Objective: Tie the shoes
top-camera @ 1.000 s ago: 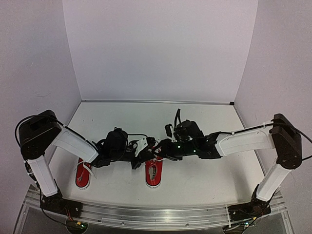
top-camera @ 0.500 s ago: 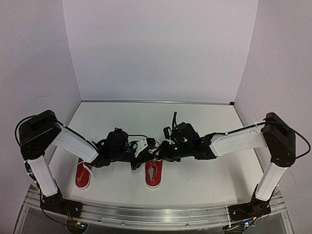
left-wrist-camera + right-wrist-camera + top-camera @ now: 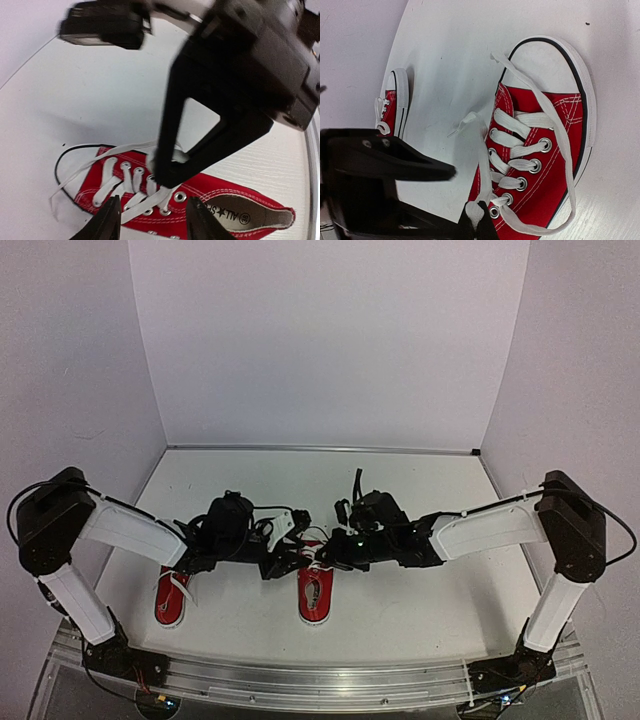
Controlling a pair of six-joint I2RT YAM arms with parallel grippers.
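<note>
One red shoe (image 3: 314,595) lies in the middle of the table, toe pointing away from the arm bases, and the other red shoe (image 3: 170,600) lies to its left. My right gripper (image 3: 481,222) is shut on a white lace (image 3: 483,150) at the top eyelets of the middle shoe (image 3: 545,150). The second lace (image 3: 560,130) trails loosely round the toe cap. My left gripper (image 3: 152,220) hovers just above the same shoe (image 3: 220,197), open, nothing between its fingers (image 3: 107,222). In the top view the left gripper (image 3: 278,565) and the right gripper (image 3: 318,552) nearly meet over the laces.
The white table (image 3: 430,610) is walled by pale panels at the back and sides. A metal rail (image 3: 320,680) with the arm bases runs along the near edge. The left shoe (image 3: 392,107) lies a short way from the middle one.
The left gripper opened, let go of the lace and drew back slightly to the left. The right gripper closed on the lace at the top eyelets.
</note>
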